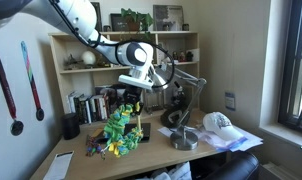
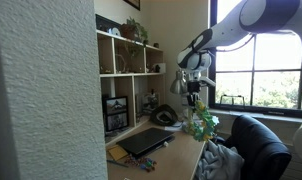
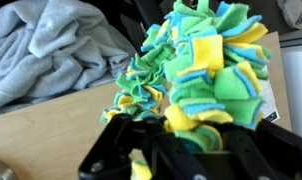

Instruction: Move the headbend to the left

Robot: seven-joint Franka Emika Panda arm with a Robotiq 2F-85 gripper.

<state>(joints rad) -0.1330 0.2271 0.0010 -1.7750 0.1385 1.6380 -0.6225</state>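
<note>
Black robot hand [image 3: 186,138] closed on bushy green-and-yellow fleece headbend [image 3: 201,65]: apparently light, soft, floppy; best gripped at bunched top.

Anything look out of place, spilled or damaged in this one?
Nothing spilled or broken. The headband dangles in a floppy bunch from the gripper. Only untidy thing: a grey cloth lying crumpled beyond the desk edge in the wrist view.

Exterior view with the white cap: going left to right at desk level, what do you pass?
Hanging medals → dark cup → small multicoloured clump → green and yellow headband, held by the tool → desk lamp base → white baseball cap.
</note>
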